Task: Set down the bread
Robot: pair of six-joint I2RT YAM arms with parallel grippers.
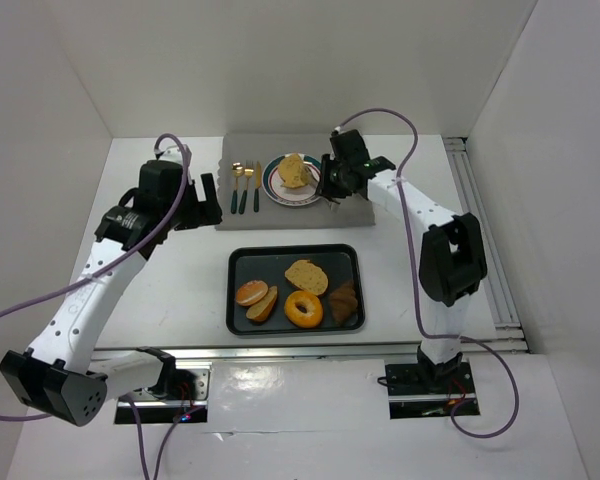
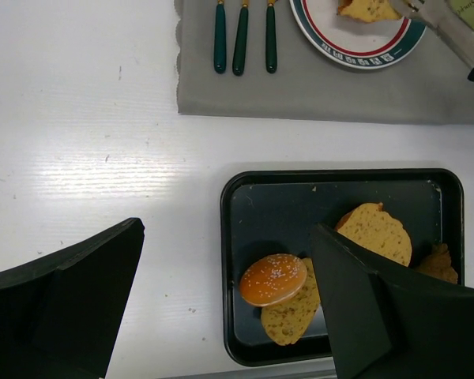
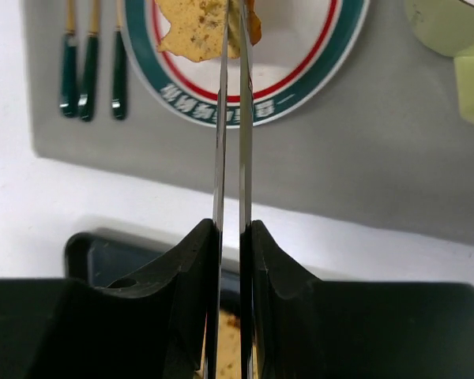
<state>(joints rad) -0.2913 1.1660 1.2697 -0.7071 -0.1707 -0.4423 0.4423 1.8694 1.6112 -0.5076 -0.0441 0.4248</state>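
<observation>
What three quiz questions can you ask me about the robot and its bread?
1. True or false: the yellow bread chunk lies on the round white plate with a green and red rim.
2. What is the right gripper squeezing? A: a gold spoon. B: thin metal tongs. C: a black tray.
3. Fill the gap: ___ green-handled pieces of cutlery lie on the grey cloth mat.

Key: 1 true. 2 B. 3 three.
</observation>
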